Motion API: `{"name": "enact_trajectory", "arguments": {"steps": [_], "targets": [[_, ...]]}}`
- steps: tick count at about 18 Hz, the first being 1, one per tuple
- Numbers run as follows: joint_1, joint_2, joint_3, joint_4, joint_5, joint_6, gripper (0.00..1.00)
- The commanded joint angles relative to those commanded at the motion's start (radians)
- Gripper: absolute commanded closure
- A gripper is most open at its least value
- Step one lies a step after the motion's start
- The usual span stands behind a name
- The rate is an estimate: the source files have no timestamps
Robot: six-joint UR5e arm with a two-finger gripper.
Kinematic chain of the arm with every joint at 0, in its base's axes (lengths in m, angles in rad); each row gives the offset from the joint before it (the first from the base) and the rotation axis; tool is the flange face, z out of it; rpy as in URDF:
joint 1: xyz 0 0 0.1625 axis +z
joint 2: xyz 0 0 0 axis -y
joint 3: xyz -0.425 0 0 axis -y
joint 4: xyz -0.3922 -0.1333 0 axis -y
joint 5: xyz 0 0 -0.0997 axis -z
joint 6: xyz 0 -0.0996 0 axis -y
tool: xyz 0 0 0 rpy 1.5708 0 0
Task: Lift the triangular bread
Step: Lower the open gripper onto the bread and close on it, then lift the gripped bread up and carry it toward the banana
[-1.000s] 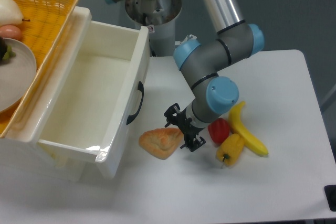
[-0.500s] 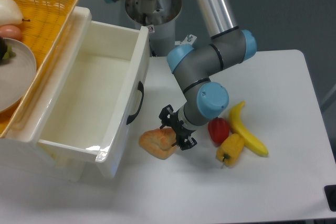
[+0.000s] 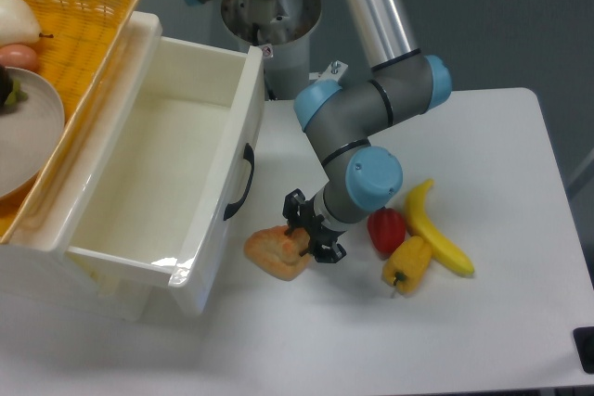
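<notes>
The triangular bread (image 3: pixel 275 249) is a golden-brown puffy pastry lying on the white table, just right of the open drawer's front corner. My gripper (image 3: pixel 309 231) reaches down at the bread's right end. Its black fingers (image 3: pixel 295 203) stand on either side of that end and press against it. The bread rests on the table. Part of its right corner is hidden behind the fingers.
A red pepper (image 3: pixel 386 231), a yellow bell pepper (image 3: pixel 407 263) and a banana (image 3: pixel 434 229) lie right of the gripper. The open white drawer (image 3: pixel 167 173) stands at left, with a yellow basket (image 3: pixel 74 25) holding a plate to the left of it. The arm's base (image 3: pixel 274 16) is at the back.
My gripper moved left from beside the red pepper onto the bread's right end, and its fingers drew closer together around it. The bread shifted very slightly.
</notes>
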Motion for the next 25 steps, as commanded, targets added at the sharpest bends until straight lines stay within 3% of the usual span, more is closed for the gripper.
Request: {"name": "enact_trajectory", "arguments": {"steps": [6,12,18,21,25], "targets": [[0.026,0.005,0.021,0.005,0.0,-0.028,1.0],[0.051,0.029,0.093,-0.006,-0.005,-0.057,1.0],[0.101,0.1,0.144,-0.014,0.012,-0.156,1.0],[0.129,0.127,0.166,-0.06,0.119,-0.152,1.0],[0.161,0.147,0.175,-0.063,0.189,-0.149,1.0]]}}
